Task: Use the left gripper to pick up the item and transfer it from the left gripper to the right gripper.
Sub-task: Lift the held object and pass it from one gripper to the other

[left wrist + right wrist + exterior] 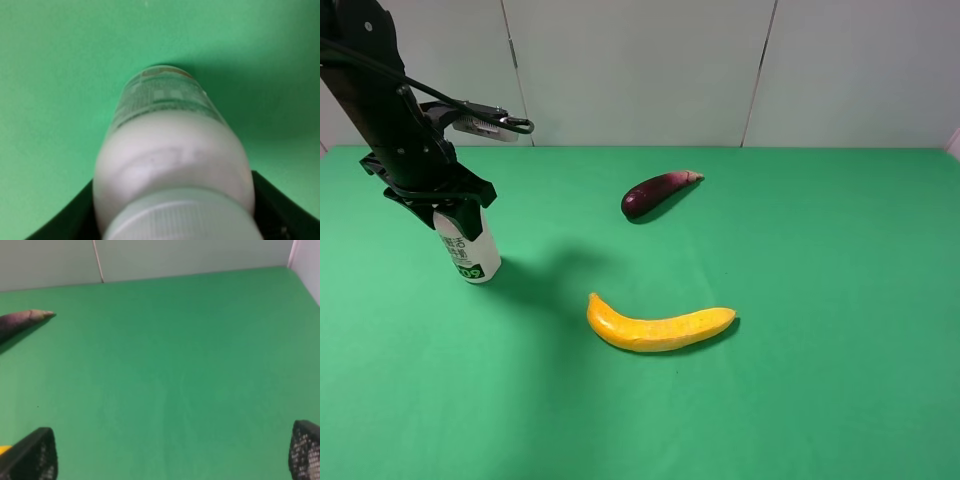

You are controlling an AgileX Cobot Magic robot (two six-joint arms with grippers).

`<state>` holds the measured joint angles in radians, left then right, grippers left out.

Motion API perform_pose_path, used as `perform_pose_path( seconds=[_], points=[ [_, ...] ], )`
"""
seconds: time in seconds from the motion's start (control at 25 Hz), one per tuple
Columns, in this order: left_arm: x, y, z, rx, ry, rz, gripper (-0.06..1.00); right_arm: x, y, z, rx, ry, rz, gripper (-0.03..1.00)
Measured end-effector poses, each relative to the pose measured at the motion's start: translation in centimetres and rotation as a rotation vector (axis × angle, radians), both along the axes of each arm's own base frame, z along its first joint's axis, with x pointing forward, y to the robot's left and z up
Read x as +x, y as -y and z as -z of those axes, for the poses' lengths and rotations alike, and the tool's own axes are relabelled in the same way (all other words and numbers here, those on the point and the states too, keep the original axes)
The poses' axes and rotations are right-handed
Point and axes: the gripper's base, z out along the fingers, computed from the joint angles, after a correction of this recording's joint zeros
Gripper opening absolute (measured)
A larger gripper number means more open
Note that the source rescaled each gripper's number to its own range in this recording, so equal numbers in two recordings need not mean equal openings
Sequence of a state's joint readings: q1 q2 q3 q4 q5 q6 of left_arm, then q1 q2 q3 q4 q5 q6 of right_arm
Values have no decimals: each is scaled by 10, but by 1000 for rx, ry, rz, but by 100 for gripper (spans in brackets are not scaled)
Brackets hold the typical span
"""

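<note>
The small white bottle [468,250] stands at the left of the green table, its label with a green-black patch facing front. My left gripper [442,203] comes down over its top, and its jaws press the bottle's shoulder on both sides. In the left wrist view the bottle [170,150] fills the frame, white cap nearest, with a black finger [67,220] against each side. My right gripper [167,455] is open and empty over bare green cloth. It is out of the exterior high view.
A yellow banana [658,326] lies at the table's middle front. A dark purple eggplant [658,191] lies behind it, and its tip shows in the right wrist view [25,319]. Grey-white wall panels stand behind the table.
</note>
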<state>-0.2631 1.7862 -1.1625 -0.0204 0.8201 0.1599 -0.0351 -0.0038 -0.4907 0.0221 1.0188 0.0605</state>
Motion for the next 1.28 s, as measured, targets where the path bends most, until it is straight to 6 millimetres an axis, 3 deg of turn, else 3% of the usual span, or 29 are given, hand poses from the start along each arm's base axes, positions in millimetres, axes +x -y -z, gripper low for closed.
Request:
perform_pose_path(
  seconds=[0.24, 0.8, 1.08, 1.28],
  points=[
    [-1, 0, -4, -1, 1, 2, 1, 0, 0, 0, 0, 0, 0, 100],
    [-17, -4, -73, -37, 107, -35, 1, 0, 0, 0, 0, 0, 0, 100],
    [-30, -7, -96, -63, 152, -39, 1, 0, 0, 0, 0, 0, 0, 100],
    [-33, 0, -101, -152, 141, -61, 1, 0, 0, 0, 0, 0, 0, 100]
  ],
)
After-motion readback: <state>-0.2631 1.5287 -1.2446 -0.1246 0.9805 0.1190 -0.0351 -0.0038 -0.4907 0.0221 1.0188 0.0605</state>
